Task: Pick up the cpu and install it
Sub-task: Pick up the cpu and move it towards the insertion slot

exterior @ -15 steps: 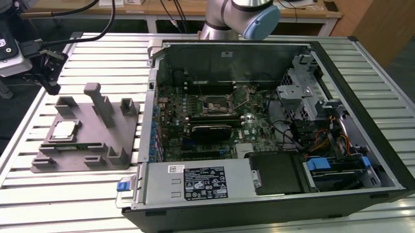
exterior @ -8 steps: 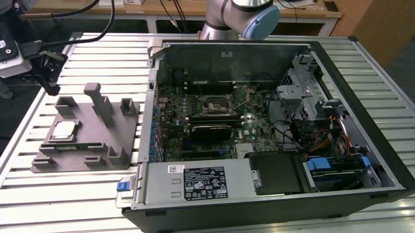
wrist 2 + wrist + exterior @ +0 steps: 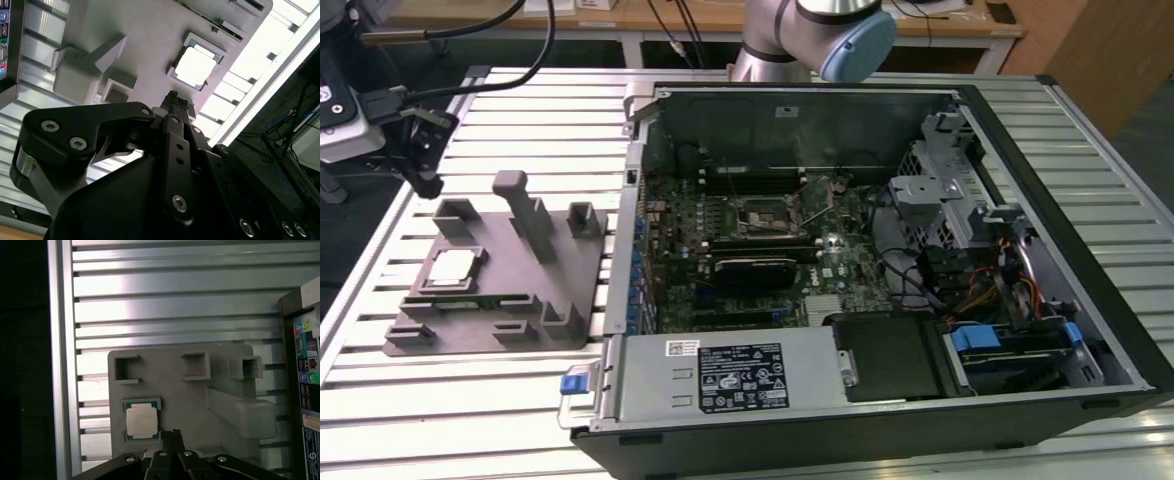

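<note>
The cpu is a small square chip with a pale silver top. It lies flat in a recess of the grey plastic fixture on the exterior view's left. My gripper hangs above the fixture, apart from the chip. In both wrist views the black fingers come to one narrow tip with nothing between them: the gripper is shut, just off one edge of the cpu. In the second wrist view the gripper points toward the bright cpu.
An open computer case lies on the exterior view's right, with the motherboard socket in its middle and a silver power supply box at the front. The fixture has upright blocks. The slatted aluminium table has an edge at the left.
</note>
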You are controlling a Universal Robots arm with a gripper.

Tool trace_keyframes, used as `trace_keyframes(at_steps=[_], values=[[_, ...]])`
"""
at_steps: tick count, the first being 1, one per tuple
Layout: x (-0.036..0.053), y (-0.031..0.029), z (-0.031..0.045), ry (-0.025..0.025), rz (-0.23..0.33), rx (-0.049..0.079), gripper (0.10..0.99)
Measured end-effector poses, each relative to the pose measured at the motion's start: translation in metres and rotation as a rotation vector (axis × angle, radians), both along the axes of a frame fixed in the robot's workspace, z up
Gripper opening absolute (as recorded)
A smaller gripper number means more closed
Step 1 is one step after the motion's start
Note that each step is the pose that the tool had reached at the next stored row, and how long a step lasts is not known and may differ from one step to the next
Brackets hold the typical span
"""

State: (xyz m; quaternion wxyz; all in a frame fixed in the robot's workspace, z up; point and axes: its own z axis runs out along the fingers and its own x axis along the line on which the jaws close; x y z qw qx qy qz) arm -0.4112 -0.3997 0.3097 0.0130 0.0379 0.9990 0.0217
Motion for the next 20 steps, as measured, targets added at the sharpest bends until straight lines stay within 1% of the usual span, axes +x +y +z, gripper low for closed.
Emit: trace_keyframes(at_steps=[8, 20], values=[[-0.0023, 0.0000, -0.0037, 0.0001, 0.000, 0.000, 0.106], [-0.0056, 0.0000, -0.0118, 0.0000, 0.000, 0.000, 0.106]])
